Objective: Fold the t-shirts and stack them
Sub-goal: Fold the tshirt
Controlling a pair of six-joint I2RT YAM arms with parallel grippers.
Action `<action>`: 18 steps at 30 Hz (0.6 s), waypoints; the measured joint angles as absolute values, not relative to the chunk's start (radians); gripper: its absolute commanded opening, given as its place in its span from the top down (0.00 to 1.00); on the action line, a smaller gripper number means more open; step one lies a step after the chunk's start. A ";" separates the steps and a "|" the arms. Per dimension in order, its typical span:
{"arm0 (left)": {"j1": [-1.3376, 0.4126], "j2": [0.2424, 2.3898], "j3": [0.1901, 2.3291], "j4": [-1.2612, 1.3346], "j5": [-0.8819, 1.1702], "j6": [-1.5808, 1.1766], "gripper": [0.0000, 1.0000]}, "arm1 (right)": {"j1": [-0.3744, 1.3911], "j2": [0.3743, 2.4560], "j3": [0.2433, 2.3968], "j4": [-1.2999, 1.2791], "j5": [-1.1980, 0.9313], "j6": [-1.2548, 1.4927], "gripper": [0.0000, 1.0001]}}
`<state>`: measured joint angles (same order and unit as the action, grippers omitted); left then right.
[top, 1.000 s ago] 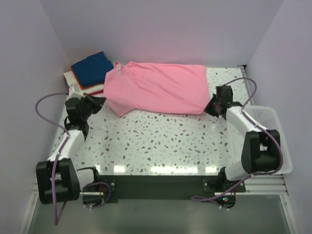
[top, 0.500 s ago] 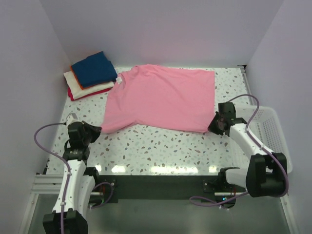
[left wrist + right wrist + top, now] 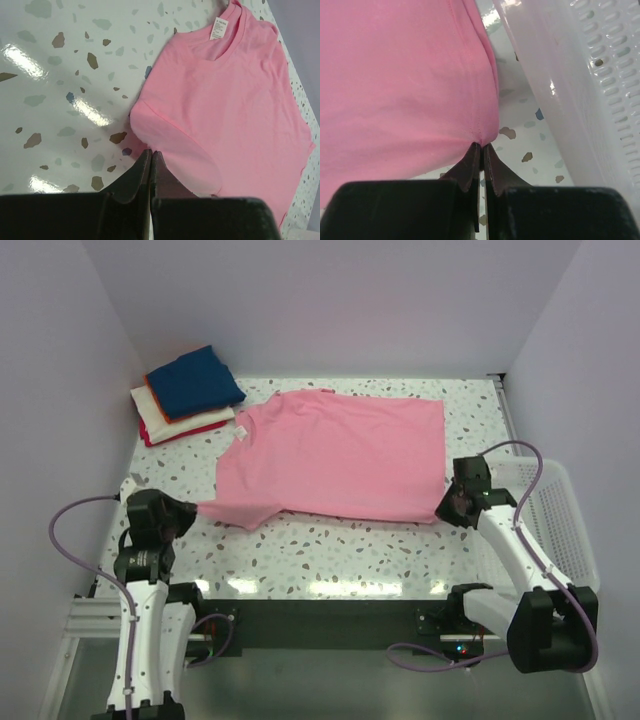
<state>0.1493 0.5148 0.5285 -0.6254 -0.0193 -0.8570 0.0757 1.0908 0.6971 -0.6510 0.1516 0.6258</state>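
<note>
Counted 1 pink tee (image 3: 335,455), 1 folded stack (image 3: 185,395) of 4 (navy on top, then orange, white, red), 1 basket (image 3: 560,510), 2 pincers. Seeing the pink tee spread flat on the desk (image 3: 330,550), collar toward the stack, white neck label (image 3: 218,27) showing; soft cotton, a few shallow creases. Placing the folded stack just past the tee's collar end, far left; neat rectangles, edges slightly staggered. Placing the basket just right of the tee's hem end; white plastic mesh, slotted walls. Reading left pincer (image 3: 151,152) as clamped shut on the tee's near sleeve edge. Reading right pincer (image 3: 481,145) as pinched shut on the tee's near hem corner, beside the basket wall. Noting glossy white desk with speckled terrazzo chips.
</note>
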 measured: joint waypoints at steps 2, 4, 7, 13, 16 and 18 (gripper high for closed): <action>0.149 0.501 0.540 -0.655 -0.030 -0.858 1.00 | 0.076 1.091 0.697 -0.672 0.159 0.630 1.00; 0.149 0.489 0.558 -0.694 -0.045 -0.857 1.00 | 0.075 1.091 0.697 -0.696 0.163 0.634 1.00; 0.149 0.477 0.580 -0.733 -0.071 -0.857 1.00 | 0.075 1.091 0.697 -0.719 0.162 0.639 1.00; 0.149 0.488 0.558 -0.665 -0.028 -0.854 1.00 | 0.075 1.095 0.697 -0.721 0.142 0.645 1.00; 0.150 0.539 0.502 -0.559 0.025 -0.854 1.00 | 0.074 1.131 0.699 -0.698 0.115 0.641 1.00; 0.150 0.610 0.478 -0.502 0.054 -0.854 1.00 | 0.073 1.172 0.704 -0.683 0.107 0.636 1.00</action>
<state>0.1497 0.6102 0.4778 -0.5022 0.0540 -0.8539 0.0727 1.1725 0.7044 -0.6834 0.1074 0.6361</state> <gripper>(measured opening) 0.019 0.019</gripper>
